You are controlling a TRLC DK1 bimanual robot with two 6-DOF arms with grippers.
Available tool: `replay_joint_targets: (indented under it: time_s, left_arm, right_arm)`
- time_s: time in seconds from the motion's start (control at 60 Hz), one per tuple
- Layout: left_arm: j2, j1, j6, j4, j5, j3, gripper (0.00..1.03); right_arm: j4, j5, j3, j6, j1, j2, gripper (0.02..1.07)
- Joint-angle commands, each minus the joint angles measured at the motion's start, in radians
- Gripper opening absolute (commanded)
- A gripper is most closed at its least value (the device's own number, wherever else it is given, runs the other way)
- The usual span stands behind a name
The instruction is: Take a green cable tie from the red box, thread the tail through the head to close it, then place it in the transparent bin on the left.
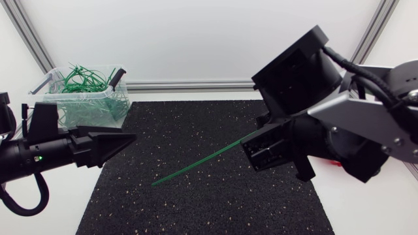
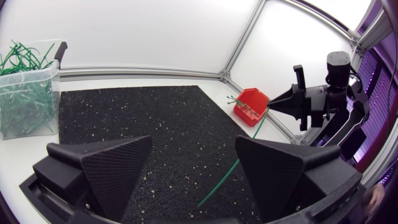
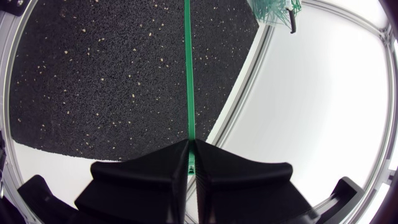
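Note:
My right gripper (image 1: 256, 137) is shut on one end of a green cable tie (image 1: 202, 160). The tie runs straight and slants down to the black mat, its free end pointing toward my left arm. From the right wrist, the tie (image 3: 188, 74) comes out from between the closed fingers (image 3: 190, 142). My left gripper (image 2: 193, 142) hovers at the mat's left edge, open and holding nothing, facing the tie (image 2: 233, 167) and the right gripper (image 2: 273, 107). The red box (image 2: 250, 106) sits by the mat's right edge. The transparent bin (image 1: 85, 98) stands at the back left.
A black speckled mat (image 1: 209, 196) covers the middle of the white table. The bin holds several closed green ties. An aluminium rail runs along the back edge. In the head view my right arm hides most of the red box.

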Motion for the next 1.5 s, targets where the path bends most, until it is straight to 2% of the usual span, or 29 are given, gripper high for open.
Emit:
replay_joint_targets:
  time_s: [0.0, 0.083, 0.2, 0.4, 0.517, 0.583, 0.75, 0.883, 1.0, 1.1, 1.2, 1.333, 1.483]
  left_arm:
    - [0.028, -0.015, 0.017, -0.005, 0.046, 0.049, 0.93]
    - [0.077, -0.062, 0.047, -0.012, 0.062, 0.077, 0.93]
    - [0.193, -0.11, 0.095, -0.066, 0.145, 0.152, 0.93]
    - [0.281, -0.205, 0.196, -0.1, 0.16, 0.212, 0.93]
    - [0.318, -0.237, 0.259, -0.189, 0.212, 0.276, 0.93]
    - [0.334, -0.268, 0.291, -0.221, 0.212, 0.302, 0.93]
    - [0.403, -0.292, 0.362, -0.267, 0.227, 0.356, 0.93]
    - [0.46, -0.315, 0.506, -0.4, 0.247, 0.411, 0.9]
    - [0.494, -0.331, 0.524, -0.41, 0.247, 0.431, 0.9]
    - [0.518, -0.328, 0.55, -0.419, 0.246, 0.451, 0.76]
    - [0.537, -0.321, 0.563, -0.422, 0.24, 0.463, 0.72]
    - [0.565, -0.306, 0.621, -0.471, 0.238, 0.488, 0.56]
    - [0.609, -0.294, 0.681, -0.545, 0.237, 0.531, 0.56]
  right_arm:
    - [-0.002, 0.025, 0.03, -0.047, 0.045, -0.005, 0.08]
    - [0.0, 0.042, 0.039, -0.051, 0.079, 0.001, 0.08]
    - [0.01, 0.05, 0.048, -0.051, 0.119, 0.016, 0.08]
    - [0.053, 0.051, 0.061, -0.082, 0.159, 0.041, 0.08]
    - [0.073, 0.051, 0.067, -0.09, 0.172, 0.056, 0.08]
    - [0.089, 0.05, 0.068, -0.099, 0.179, 0.064, 0.08]
    - [0.128, 0.045, 0.079, -0.119, 0.188, 0.081, 0.08]
    - [0.174, 0.037, 0.084, -0.153, 0.188, 0.095, 0.08]
    - [0.187, 0.034, 0.097, -0.167, 0.195, 0.115, 0.08]
    - [0.188, 0.036, 0.108, -0.17, 0.203, 0.135, 0.08]
    - [0.187, 0.034, 0.117, -0.17, 0.212, 0.147, 0.08]
    - [0.19, 0.036, 0.128, -0.17, 0.218, 0.165, 0.08]
    - [0.191, 0.034, 0.142, -0.17, 0.226, 0.181, 0.08]
